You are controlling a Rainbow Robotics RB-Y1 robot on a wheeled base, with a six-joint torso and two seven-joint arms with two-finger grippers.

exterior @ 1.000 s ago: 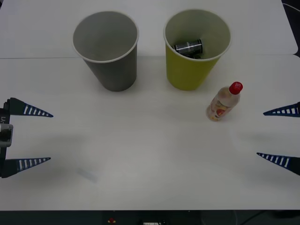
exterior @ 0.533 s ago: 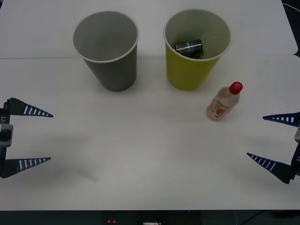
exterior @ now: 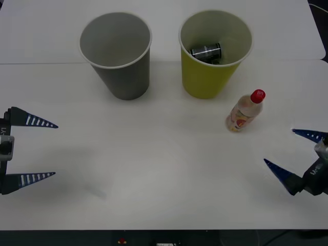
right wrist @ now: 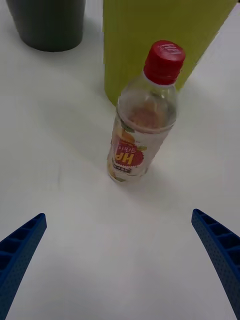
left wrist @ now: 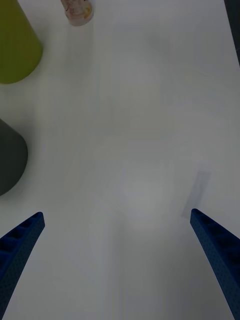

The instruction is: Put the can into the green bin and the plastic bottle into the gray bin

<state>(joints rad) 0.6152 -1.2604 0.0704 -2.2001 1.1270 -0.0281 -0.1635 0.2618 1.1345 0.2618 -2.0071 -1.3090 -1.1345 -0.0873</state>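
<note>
We are looking down on a plain white desk (exterior: 164, 169) with a faint seam running across it behind the bins and a dark strip of floor along its near edge. The gray bin (exterior: 119, 56) and the green bin (exterior: 212, 56) are standing upright side by side at the far part of the desk, the gray one to the left. The can (exterior: 206, 52) is lying on its side inside the green bin, its long axis running left to right. The plastic bottle (exterior: 245, 112) is standing upright just in front of the green bin's right side, near it, cap pointing up. Our right end effector (exterior: 294, 151) is hovering high at the desk's right edge, fingers spread apart, with the bottle ahead of it and apart from both fingers. Our left end effector (exterior: 36, 150) is waiting at the left edge, fingers also spread wide, well apart from both bins.
</note>
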